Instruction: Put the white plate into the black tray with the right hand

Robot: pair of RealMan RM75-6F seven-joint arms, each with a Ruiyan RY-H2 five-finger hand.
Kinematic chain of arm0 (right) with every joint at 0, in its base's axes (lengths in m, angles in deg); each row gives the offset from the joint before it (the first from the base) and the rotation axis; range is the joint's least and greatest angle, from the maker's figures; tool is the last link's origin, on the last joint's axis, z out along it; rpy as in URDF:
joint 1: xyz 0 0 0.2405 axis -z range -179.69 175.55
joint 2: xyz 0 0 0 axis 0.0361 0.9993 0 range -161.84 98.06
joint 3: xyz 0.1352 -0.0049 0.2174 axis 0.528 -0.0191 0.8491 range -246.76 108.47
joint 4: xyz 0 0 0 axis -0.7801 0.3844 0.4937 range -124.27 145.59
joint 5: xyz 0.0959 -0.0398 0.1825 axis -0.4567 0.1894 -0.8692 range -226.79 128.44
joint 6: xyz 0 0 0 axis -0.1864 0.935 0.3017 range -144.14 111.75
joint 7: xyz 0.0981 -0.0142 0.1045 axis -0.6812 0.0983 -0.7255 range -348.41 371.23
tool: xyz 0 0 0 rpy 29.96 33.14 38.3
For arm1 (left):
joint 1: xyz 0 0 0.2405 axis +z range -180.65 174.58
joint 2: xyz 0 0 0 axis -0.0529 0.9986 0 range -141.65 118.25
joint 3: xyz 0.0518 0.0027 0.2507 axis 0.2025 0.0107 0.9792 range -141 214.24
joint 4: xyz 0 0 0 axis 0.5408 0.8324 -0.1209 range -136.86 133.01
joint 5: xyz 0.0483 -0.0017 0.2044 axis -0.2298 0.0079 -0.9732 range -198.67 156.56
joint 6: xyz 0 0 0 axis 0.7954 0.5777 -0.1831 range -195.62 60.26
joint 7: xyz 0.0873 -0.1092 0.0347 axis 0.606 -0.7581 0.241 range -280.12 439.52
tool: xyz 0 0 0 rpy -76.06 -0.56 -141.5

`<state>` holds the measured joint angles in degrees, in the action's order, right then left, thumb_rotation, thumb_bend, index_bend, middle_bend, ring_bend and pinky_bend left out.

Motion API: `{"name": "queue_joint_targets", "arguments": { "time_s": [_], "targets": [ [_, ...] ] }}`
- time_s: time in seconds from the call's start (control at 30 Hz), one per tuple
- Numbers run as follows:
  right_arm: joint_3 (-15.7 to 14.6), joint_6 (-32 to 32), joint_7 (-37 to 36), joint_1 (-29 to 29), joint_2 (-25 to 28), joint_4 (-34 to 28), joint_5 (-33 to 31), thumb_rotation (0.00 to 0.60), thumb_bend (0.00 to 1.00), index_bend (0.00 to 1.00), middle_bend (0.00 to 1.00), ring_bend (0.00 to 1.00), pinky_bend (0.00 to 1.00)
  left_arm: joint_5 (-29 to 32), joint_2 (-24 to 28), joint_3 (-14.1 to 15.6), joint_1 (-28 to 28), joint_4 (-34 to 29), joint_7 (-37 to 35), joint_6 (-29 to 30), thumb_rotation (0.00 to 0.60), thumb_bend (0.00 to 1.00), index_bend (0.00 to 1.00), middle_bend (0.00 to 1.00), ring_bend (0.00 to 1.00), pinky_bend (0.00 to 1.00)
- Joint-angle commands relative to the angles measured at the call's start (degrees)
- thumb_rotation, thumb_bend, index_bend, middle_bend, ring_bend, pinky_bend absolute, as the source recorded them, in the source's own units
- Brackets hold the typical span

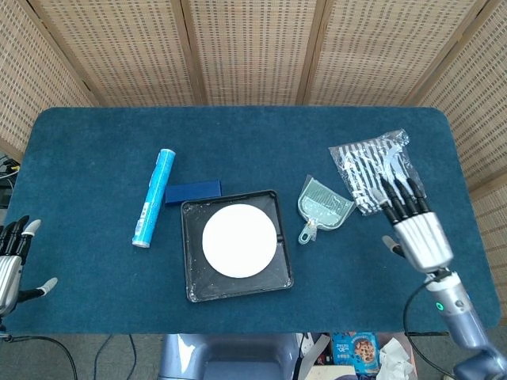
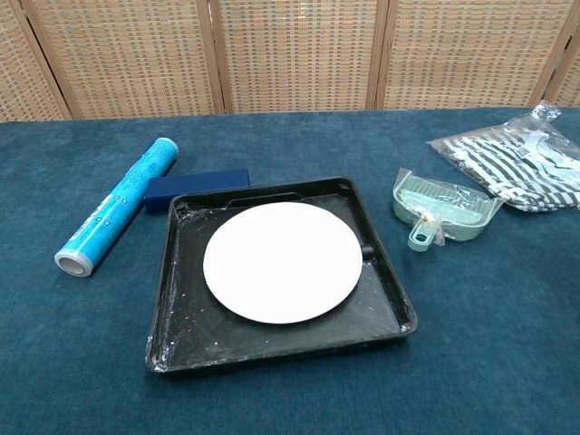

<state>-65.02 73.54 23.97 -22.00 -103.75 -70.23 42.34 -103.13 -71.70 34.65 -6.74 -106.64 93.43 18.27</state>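
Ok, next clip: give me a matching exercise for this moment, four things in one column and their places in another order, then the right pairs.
Things:
1. white plate
2. blue roll
3. green dustpan
4. striped bag

Places:
A. on the cloth to the right of the black tray
B. flat inside the black tray
C. at the far right of the table, by the right hand
D. to the left of the tray, beside the dark blue box

Pairs: 1-B, 2-D, 3-A, 4-C
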Motion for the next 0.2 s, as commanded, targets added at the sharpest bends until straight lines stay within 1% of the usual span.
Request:
{"name": "queue_joint_targets", "arguments": {
  "time_s": [0.03,0.2],
  "targets": [
    [-0.9,6.5,0.4,7.1,-1.4,-4.7,-4.4,0.600,0.00,0.00,0.00,0.00,0.00,-2.5,-0.2,0.9,0.9,0.3,-0.3,1.7,0.600,0.00,0.00,0.00,0.00,0.00],
    [-2.3,9.0,0.3,10.9,-2.5,-8.0,-5.0,0.600,0.00,0.00,0.00,0.00,0.00,-5.9,-0.2,2.4,1.6,0.8,-1.3,2.8,0.600,0.00,0.00,0.00,0.00,0.00]
  ]
}}
